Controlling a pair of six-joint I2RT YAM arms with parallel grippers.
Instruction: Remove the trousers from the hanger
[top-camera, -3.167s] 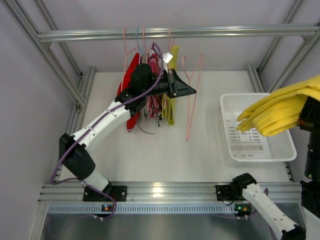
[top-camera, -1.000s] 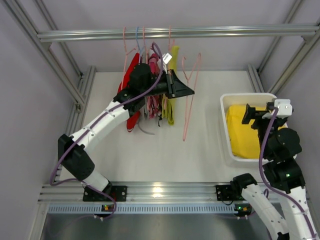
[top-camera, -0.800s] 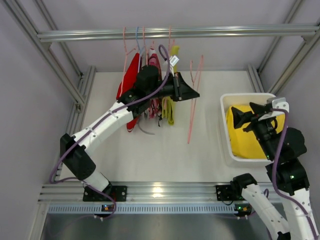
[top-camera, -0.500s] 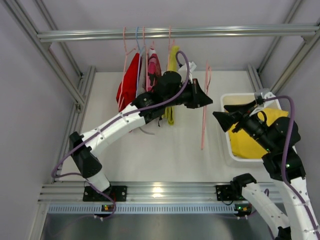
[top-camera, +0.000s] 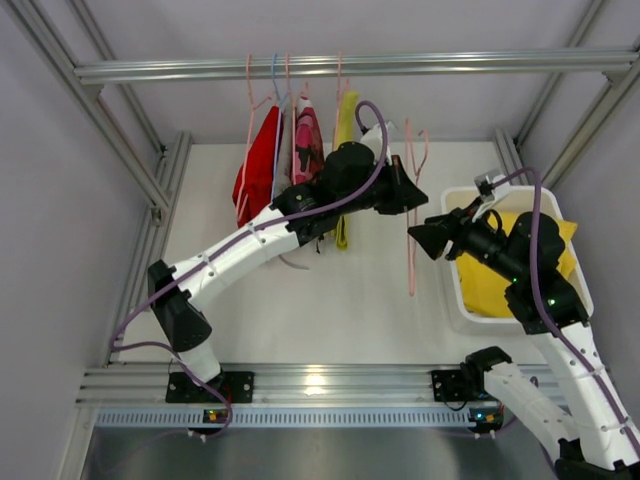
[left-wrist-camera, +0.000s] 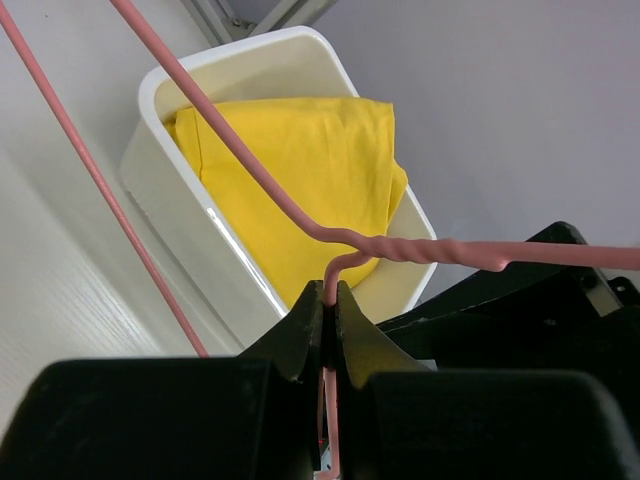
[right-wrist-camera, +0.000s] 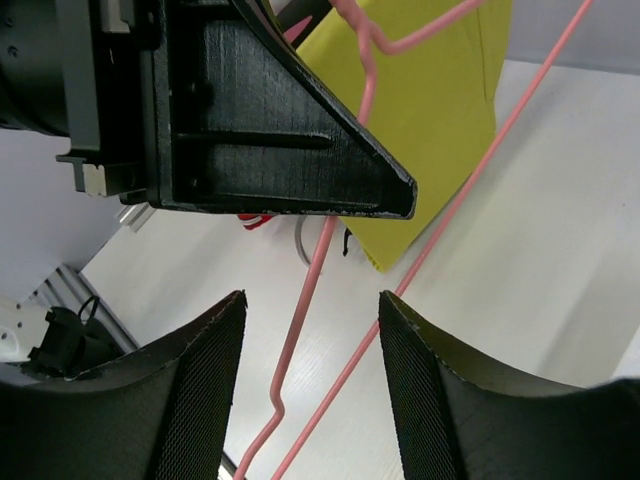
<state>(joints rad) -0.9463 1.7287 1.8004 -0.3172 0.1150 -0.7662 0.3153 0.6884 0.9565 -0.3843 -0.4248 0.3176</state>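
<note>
The bright yellow trousers (top-camera: 510, 275) lie folded in the white bin (top-camera: 449, 290), also in the left wrist view (left-wrist-camera: 300, 170). The yellow-green trousers (top-camera: 346, 125) hang from the rail on a hanger, also in the right wrist view (right-wrist-camera: 435, 120). My left gripper (top-camera: 418, 195) is shut on the neck of a bare pink wire hanger (top-camera: 411, 240), held off the rail between the clothes and the bin; its jaws pinch the wire (left-wrist-camera: 330, 295). My right gripper (top-camera: 420, 238) is open just right of that hanger, whose wires (right-wrist-camera: 305, 310) run between its fingers without touching.
A red garment (top-camera: 258, 165) and a pink patterned garment (top-camera: 307, 140) hang on hangers from the metal rail (top-camera: 450, 64). Metal frame posts stand at the left and right edges of the white table (top-camera: 330, 300).
The right gripper has let the bright yellow trousers go into the bin and swung left, open, to the hanger. The left gripper has carried the bare pink hanger right, away from the rail.
</note>
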